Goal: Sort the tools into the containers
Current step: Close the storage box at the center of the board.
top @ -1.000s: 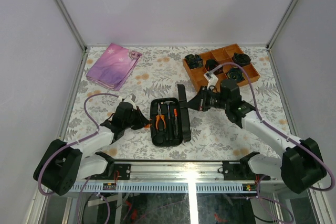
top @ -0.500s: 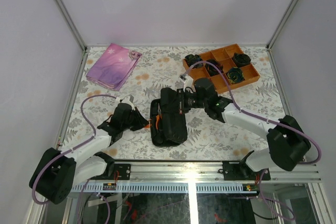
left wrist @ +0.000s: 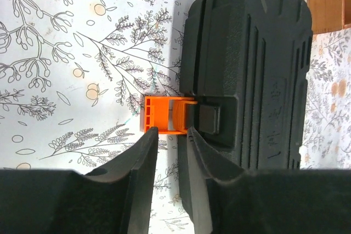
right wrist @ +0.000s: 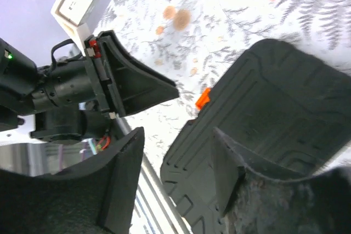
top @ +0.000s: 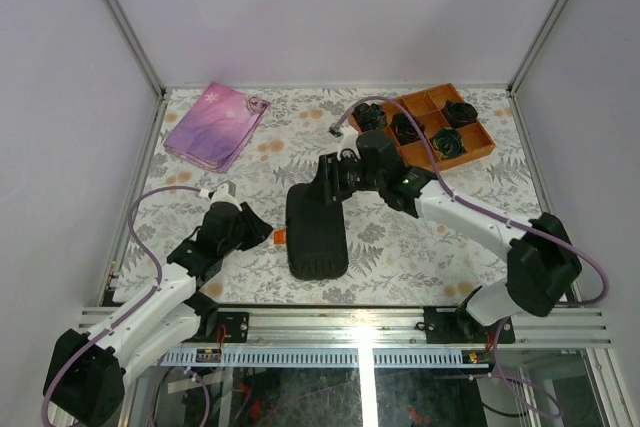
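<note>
The black tool case lies shut on the table, ribbed lid up, so the tools are hidden inside it. Its orange latch tab sticks out of the left side. My left gripper stands just short of that tab, jaws slightly apart with only tablecloth between them. In the top view my left gripper is left of the case. My right gripper hovers at the case's far end, open and empty. The right wrist view has the case below its fingers.
An orange divided tray with black rolled bundles sits at the back right. A pink-purple fabric pouch lies at the back left. The metal rail runs along the near table edge.
The case's lid has swung over from the right and now lies shut over the tools. Both grippers have opened; the right one moved left with the lid.
</note>
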Robot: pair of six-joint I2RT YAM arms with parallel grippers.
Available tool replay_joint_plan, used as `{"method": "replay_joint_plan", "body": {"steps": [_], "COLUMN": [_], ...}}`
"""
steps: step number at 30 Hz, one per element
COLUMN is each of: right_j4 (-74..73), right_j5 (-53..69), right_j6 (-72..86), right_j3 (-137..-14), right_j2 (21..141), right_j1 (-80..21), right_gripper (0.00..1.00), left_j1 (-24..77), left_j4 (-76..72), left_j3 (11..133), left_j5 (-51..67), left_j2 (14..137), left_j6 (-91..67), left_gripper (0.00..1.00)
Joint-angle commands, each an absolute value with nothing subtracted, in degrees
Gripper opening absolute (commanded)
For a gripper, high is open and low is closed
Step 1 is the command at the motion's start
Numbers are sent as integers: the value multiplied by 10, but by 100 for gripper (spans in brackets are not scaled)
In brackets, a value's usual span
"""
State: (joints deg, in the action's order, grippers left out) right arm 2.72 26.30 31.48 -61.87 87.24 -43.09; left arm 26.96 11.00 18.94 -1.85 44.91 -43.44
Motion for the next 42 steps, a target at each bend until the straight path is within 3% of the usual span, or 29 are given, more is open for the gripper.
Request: {"method": "replay_joint_plan", "body": {"steps": [1, 7, 13, 18, 23, 29, 39, 42], "right_j4": [-21, -6, 3, 8, -1, -78, -111, -107], "right_j5": [121, 82, 121, 125, 132, 56, 55, 71], "right_j6": [279, 324, 348, 356, 350, 324, 272, 261], "right_j3": [-583, -497, -494, -502, -513, -529, -499, -490], "right_j2": [798, 786, 853, 901, 944, 980, 975, 969], "right_j1": [-433, -433, -433, -433, -433, -433, -391, -377], "right_gripper": [62, 99, 99, 99, 99, 86, 53, 49], "left_j1": [272, 272, 272, 272, 271, 259, 230, 228], "left_j4": [108, 75, 48, 31, 10, 32, 13, -2], "left_j3": [208, 210, 193, 180, 168, 164, 144, 142], "left_j5": [-15, 8, 25, 38, 47, 23, 56, 66], "left_j2": [449, 464, 469, 482, 499, 516, 520, 538], "left_j6": [-429, -430, -445, -447, -452, -480, -483, -478], "left_gripper": [31, 60, 88, 95, 96, 90, 63, 56]}}
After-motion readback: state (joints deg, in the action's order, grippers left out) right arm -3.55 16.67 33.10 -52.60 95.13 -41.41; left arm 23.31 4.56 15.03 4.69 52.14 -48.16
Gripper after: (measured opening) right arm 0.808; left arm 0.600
